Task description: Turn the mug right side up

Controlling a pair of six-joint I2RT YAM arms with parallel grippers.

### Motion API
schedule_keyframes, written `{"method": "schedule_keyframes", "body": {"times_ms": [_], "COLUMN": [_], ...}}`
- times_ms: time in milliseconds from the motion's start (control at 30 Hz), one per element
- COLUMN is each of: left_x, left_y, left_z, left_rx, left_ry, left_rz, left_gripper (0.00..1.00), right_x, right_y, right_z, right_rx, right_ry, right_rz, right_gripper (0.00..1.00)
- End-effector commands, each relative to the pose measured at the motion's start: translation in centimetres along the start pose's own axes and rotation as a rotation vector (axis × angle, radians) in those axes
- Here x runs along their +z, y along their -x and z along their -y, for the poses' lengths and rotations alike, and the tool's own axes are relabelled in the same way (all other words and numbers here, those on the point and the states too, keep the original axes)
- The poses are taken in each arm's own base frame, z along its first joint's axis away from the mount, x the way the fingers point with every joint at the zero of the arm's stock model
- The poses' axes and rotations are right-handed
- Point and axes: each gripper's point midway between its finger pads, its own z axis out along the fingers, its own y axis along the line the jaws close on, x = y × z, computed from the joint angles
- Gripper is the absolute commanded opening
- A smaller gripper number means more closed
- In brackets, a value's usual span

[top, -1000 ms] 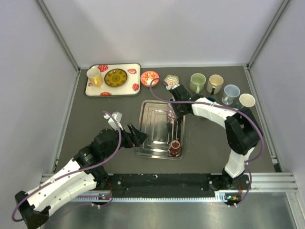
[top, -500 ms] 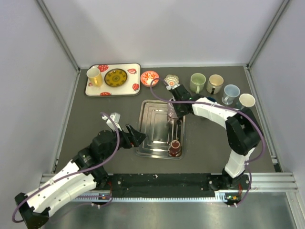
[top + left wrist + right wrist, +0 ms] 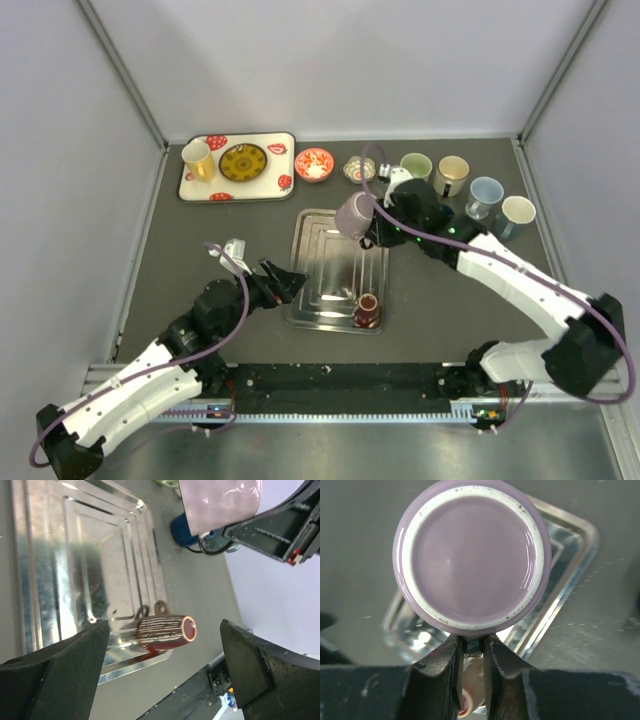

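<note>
Even light, tray glare, foreground perhaps blurred

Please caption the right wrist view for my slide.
Right gripper holds the lilac mug, base facing camera, above the metal tray.

— What colour is the mug?
— Pale lilac, with a white ring on its bottom.
— And the cup?
— Brown with thin pale stripes, red inside. The tray is shiny silver, my right gripper black.
</note>
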Motion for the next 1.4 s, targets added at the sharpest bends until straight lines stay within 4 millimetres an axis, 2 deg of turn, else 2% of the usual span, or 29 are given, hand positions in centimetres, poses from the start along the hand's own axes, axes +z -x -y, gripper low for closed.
{"method": "schedule_keyframes", "body": {"times_ms": [0,33,67,100,167,200,267,333,400,533,800,967,1167,1267,1300,1367], "left_x": [-0.3,-0.2,-0.4,-1.3,-1.0,-0.9,-0.7,-0.6,0.0,0.4,0.6,0.9,0.9,0.6,0.6,0.4], "left_y": [2.8,2.2,2.0,3.3,2.8,3.0,2.5,2.2,1.7,2.4,4.5,5.6,6.1,6.7,7.0,7.4], "left_z": [5.9,5.7,6.4,8.3,8.6,8.9,10.2,11.6,11.9,12.6,14.3,14.7,14.8,15.2,15.0,15.2], "left_rx": [-0.127,-0.141,-0.156,-0.185,-0.19,-0.19,-0.165,-0.156,-0.176,-0.185,-0.155,-0.224,-0.267,-0.28,-0.285,-0.291], "left_ry": [-0.298,-0.329,-0.381,-0.482,-0.508,-0.513,-0.546,-0.603,-0.613,-0.64,-0.678,-0.693,-0.709,-0.725,-0.723,-0.734], "left_rz": [0.125,0.122,0.119,0.165,0.151,0.152,0.099,0.062,0.036,0.064,0.143,0.179,0.201,0.224,0.236,0.248], "left_gripper": [0.97,0.97,0.96,0.95,0.93,0.93,0.93,0.92,0.9,0.89,0.87,0.76,0.73,0.67,0.56,0.45], "right_x": [-5.1,-6.0,-6.9,-8.0,-9.2,-10.0,-10.4,-11.3,-11.0,-11.8,-12.5,-12.5,-12.8,-12.8,-12.9,-12.8], "right_y": [5.0,5.1,5.1,6.1,6.2,7.0,6.5,6.9,6.5,6.6,6.1,5.6,5.2,4.8,4.8,4.5], "right_z": [-7.0,-8.0,-8.4,-9.2,-10.1,-10.7,-11.3,-11.9,-12.1,-12.8,-13.8,-14.3,-14.6,-14.8,-14.9,-14.9], "right_rx": [0.192,0.209,0.233,0.277,0.303,0.335,0.357,0.39,0.421,0.45,0.456,0.451,0.431,0.421,0.416,0.41], "right_ry": [0.383,0.449,0.487,0.546,0.623,0.672,0.726,0.79,0.81,0.893,0.946,0.966,0.985,0.991,0.995,0.996], "right_rz": [0.244,0.253,0.278,0.319,0.341,0.37,0.358,0.373,0.356,0.361,0.332,0.314,0.311,0.303,0.299,0.294], "right_gripper": [0.0,0.0,0.0,0.0,0.0,0.0,0.0,0.0,0.0,0.0,0.0,0.0,0.0,0.0,0.0,0.0]}}
